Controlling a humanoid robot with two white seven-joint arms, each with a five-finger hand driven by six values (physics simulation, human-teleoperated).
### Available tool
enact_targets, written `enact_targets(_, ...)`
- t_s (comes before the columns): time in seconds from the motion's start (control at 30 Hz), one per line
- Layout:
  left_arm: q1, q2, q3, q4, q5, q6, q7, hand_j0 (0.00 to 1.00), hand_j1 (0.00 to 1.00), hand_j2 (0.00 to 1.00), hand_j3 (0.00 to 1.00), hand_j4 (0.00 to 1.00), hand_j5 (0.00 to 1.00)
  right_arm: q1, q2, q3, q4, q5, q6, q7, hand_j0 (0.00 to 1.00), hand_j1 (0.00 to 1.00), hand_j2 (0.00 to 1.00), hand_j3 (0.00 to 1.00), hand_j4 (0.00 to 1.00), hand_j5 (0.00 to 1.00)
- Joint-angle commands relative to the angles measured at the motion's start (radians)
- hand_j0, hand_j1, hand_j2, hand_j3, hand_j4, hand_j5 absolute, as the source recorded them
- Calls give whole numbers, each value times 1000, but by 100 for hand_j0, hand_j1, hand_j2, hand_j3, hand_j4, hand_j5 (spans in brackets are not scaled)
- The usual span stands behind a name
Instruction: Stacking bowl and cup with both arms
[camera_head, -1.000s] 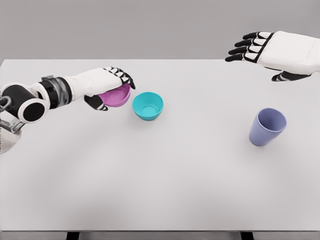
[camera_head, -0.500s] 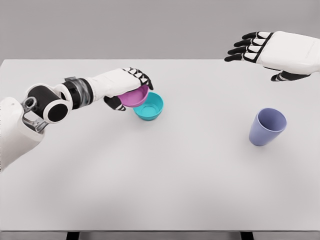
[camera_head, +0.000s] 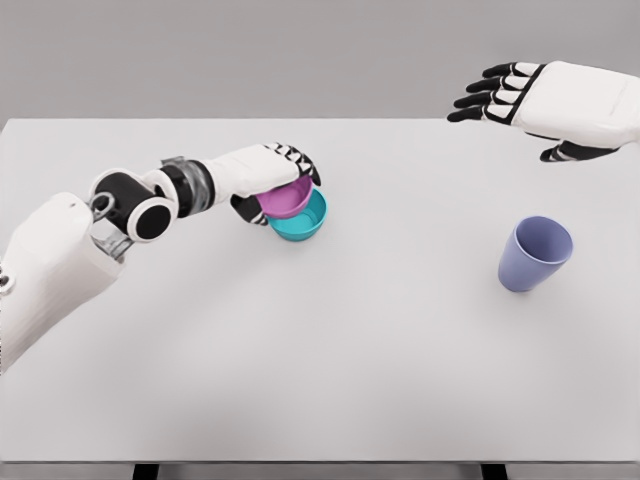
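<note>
My left hand (camera_head: 277, 185) is shut on a purple bowl (camera_head: 287, 199) and holds it tilted, overlapping the left rim of a teal bowl (camera_head: 304, 220) that sits on the white table (camera_head: 330, 340). Whether the two bowls touch I cannot tell. A lavender cup (camera_head: 534, 253) stands upright at the right of the table. My right hand (camera_head: 505, 100) hovers open above the table's far right edge, well behind the cup, with its fingers spread.
My left hand has carried the purple bowl to the right, from beside the teal bowl to over its left rim. The right hand and the cup have stayed put.
</note>
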Motion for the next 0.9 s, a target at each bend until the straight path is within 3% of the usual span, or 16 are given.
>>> enact_targets(0.0, 0, -19, -5, 15, -10, 0, 1, 67, 67, 67, 67, 67, 67, 0, -1, 0, 1, -3, 3, -1, 100, 100, 100, 100, 100, 100)
enact_targets(0.47, -8, -38, -17, 28, -23, 0, 1, 70, 70, 70, 70, 70, 70, 2, -4, -5, 1, -5, 3, -1, 100, 100, 100, 100, 100, 100)
enact_targets(0.7, -8, -38, -23, 27, -23, 0, 1, 98, 98, 98, 98, 98, 98, 31, -16, -26, -4, -3, 3, -1, 100, 100, 100, 100, 100, 100)
enact_targets(0.87, -8, -38, -23, 24, -23, 0, 1, 100, 100, 100, 100, 100, 100, 69, -47, -66, -8, -5, 3, -1, 100, 100, 100, 100, 100, 100)
